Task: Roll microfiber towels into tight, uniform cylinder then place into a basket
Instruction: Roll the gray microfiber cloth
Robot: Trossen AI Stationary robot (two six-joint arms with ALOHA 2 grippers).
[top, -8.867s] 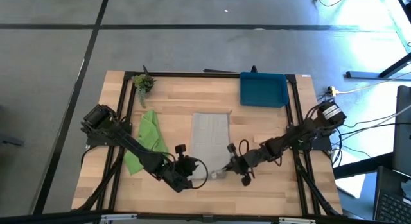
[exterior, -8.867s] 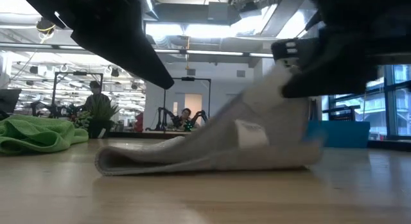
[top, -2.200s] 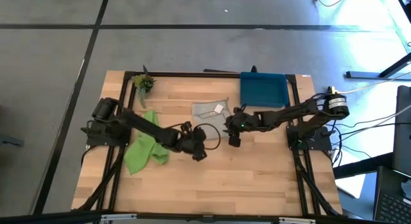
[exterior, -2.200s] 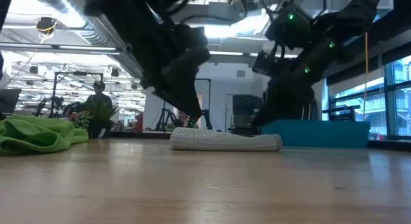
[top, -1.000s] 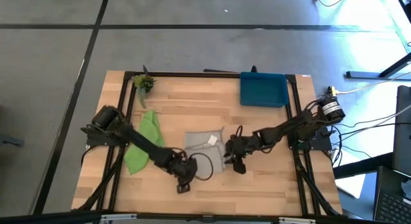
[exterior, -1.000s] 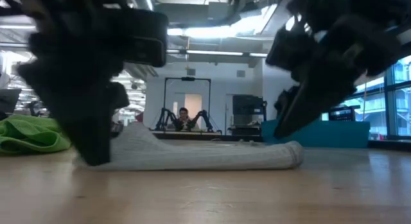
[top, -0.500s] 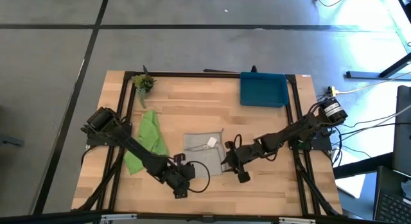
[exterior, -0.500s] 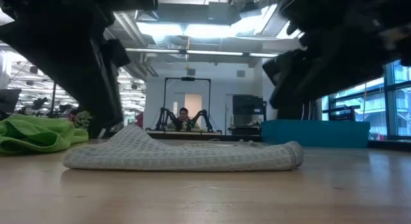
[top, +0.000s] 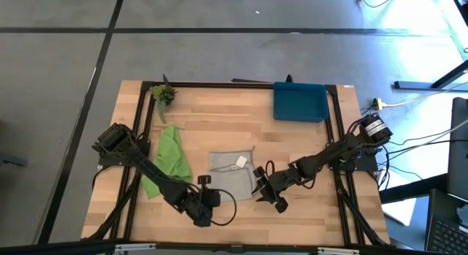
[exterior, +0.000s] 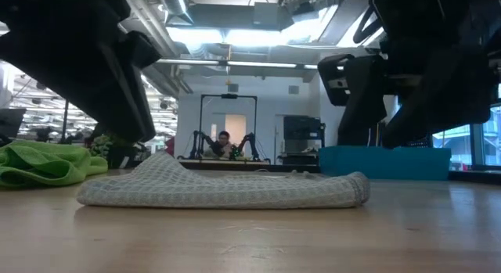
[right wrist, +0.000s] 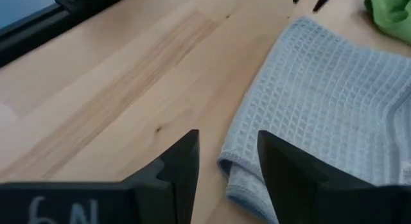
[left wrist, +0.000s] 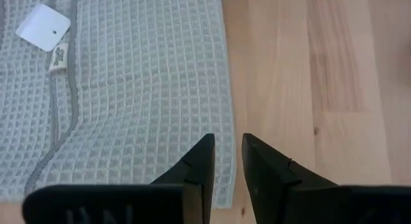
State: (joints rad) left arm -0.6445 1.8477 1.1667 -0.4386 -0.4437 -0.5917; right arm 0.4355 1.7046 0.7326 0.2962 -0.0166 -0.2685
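Seen from above, the grey towel (top: 232, 172) lies folded flat at mid-table, the left gripper (top: 202, 208) off its near left corner and the right gripper (top: 266, 192) off its near right corner. Green towel (top: 167, 163) lies crumpled to the left; the basket (top: 300, 101) sits well apart at the far edge.

At table height, the grey towel (exterior: 227, 188) sags in soft folds: judged light, limp, non-slip.

Left wrist: fingers (left wrist: 199, 165) narrowly parted, empty, over the hem.

Right wrist: fingers (right wrist: 185, 161) apart, empty, above the doubled corner (right wrist: 239, 176), the best hold.
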